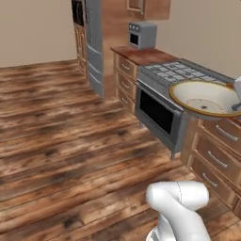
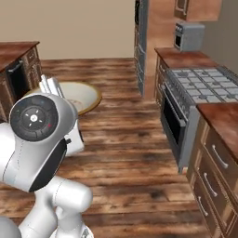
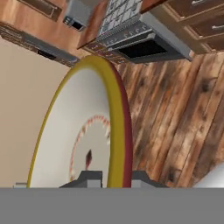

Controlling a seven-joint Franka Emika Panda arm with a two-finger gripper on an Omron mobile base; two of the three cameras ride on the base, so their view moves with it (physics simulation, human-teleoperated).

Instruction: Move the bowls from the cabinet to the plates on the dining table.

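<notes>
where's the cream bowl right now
The cream bowl is held up in the gripper, off the floor, at the right of the left base view in front of the stove.

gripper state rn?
Gripper: closed on the rim of the cream bowl, carried above the wood floor.

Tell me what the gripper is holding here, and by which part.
The gripper holds the cream bowl with the golden-brown rim. Its fingers are shut on the rim, one on each side of the wall, and the bowl is carried above the wooden floor.
</notes>
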